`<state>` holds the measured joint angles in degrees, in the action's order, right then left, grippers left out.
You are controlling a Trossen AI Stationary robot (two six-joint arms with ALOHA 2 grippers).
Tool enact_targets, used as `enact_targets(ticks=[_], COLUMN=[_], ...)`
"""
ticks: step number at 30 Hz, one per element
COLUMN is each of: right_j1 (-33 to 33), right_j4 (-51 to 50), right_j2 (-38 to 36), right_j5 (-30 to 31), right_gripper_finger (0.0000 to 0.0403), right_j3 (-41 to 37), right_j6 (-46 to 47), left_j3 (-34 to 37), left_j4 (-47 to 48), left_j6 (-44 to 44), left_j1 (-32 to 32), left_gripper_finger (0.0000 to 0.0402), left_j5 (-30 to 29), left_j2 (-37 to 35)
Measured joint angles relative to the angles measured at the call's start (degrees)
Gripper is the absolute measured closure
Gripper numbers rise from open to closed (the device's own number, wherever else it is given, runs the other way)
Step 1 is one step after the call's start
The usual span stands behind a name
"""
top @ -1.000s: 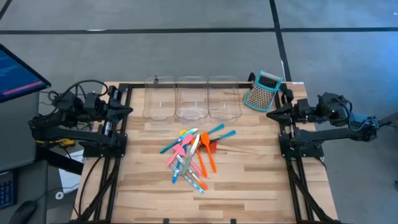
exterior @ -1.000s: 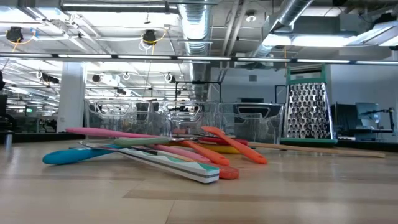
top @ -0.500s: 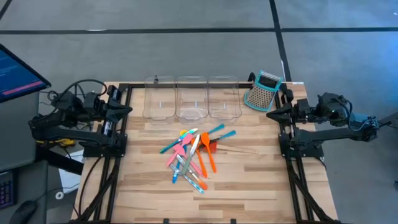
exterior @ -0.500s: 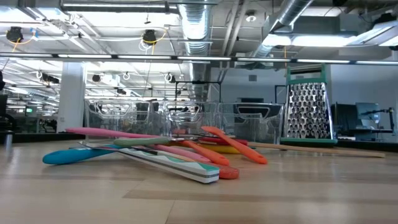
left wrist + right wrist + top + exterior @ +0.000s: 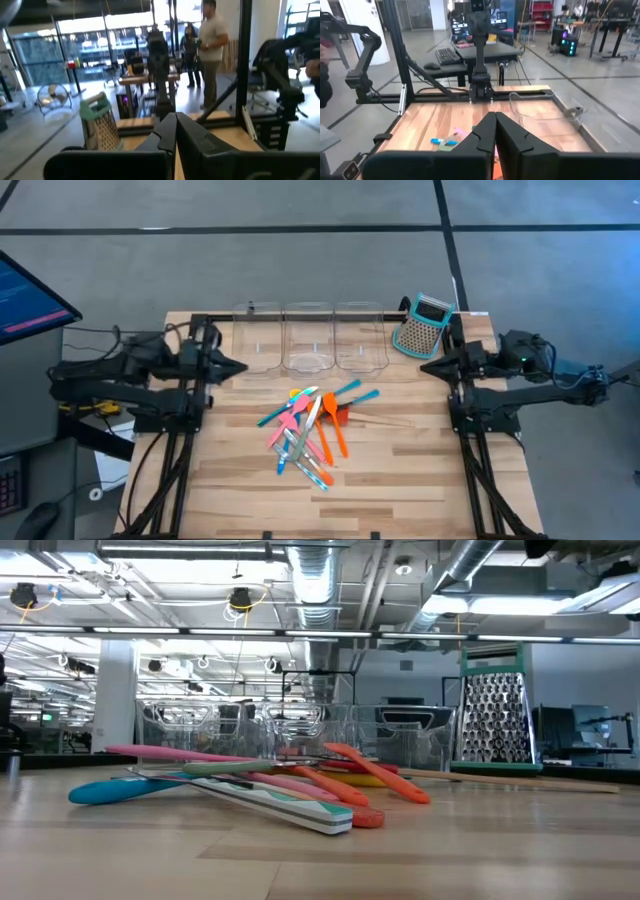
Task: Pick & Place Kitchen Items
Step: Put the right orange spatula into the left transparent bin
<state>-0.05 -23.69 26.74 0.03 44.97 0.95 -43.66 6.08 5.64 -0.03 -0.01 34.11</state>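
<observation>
The kitchen items (image 5: 310,432) lie in a loose crossed pile at the table's middle: orange and red spatulas, teal, blue, pink and yellow spoons. In the low view the pile (image 5: 260,785) rests flat on the wood. My left gripper (image 5: 243,368) is shut and points level over the table's left edge, high above the wood, holding nothing. My right gripper (image 5: 424,366) is shut and level at the right edge, also holding nothing. In the wrist views the left gripper (image 5: 175,125) and the right gripper (image 5: 495,125) show their fingertips together.
Three clear plastic bins (image 5: 308,338) stand in a row at the far edge. A teal-and-grey box grater (image 5: 422,324) stands upright at the far right. People (image 5: 210,45) stand in the room beyond the table. Bare wood lies around the pile.
My left gripper has moved from the left edge toward the table's middle, staying level and shut. My right gripper has barely shifted. The utensil pile has not moved.
</observation>
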Motion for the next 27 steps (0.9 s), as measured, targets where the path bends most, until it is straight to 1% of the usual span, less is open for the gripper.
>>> enact_targets(ticks=[3, 6, 13, 21, 27], right_j1=[-0.02, 0.02, 0.02, 1.51, 4.01], right_j4=[1.06, 2.8, 2.68, 7.35, 8.01], right_j2=[2.55, 4.61, 7.41, 10.17, 10.12], right_j5=[0.0, 0.01, 0.01, 0.02, 0.02], right_gripper_finger=[0.0401, 0.0399, 0.0401, 0.0401, 0.0401], right_j3=[0.0, 0.0, -1.58, -4.8, -5.88], right_j6=[0.0, 0.03, 0.08, 0.31, 4.6], left_j3=[0.04, 0.04, 0.66, 8.34, 14.45], left_j4=[-0.14, -0.19, 2.1, 1.21, -0.25], left_j6=[1.24, 1.58, 1.65, 1.8, 1.35], left_j1=[0.0, 0.0, -0.4, -2.57, -4.9], left_gripper_finger=[0.0399, 0.0399, 0.0399, 0.0399, 0.0399], left_j5=[0.0, 0.02, 0.01, 0.94, 0.94], left_j2=[1.3, 1.14, 0.26, -3.04, -6.5])
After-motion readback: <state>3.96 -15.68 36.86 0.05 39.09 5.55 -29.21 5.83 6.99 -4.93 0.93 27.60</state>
